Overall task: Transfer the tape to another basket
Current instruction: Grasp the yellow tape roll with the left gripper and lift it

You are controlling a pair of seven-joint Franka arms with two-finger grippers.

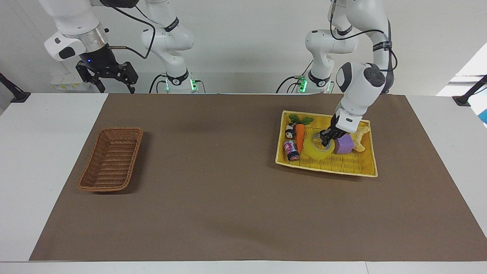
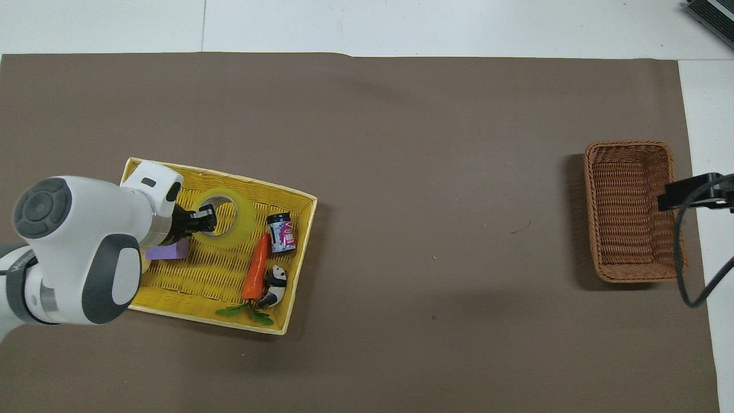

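The tape (image 1: 314, 150) is a yellow roll in the yellow woven tray (image 1: 342, 164), beside the purple cube (image 1: 345, 144). My left gripper (image 1: 326, 140) is shut on the tape's rim, with one finger inside the core. In the overhead view the left gripper (image 2: 203, 221) holds the tape (image 2: 243, 221) at the side toward the left arm's end of the table. The dark-brown wicker basket (image 1: 121, 129) stands empty toward the right arm's end of the table. My right gripper (image 1: 110, 79) waits open, raised above the table edge near that basket (image 2: 628, 144).
The tray (image 2: 212, 282) also holds a toy carrot (image 1: 299, 133), a small can (image 1: 292, 150), a panda figure (image 1: 290, 131) and a pale yellow toy (image 1: 359, 137). A brown mat covers the table between tray and basket.
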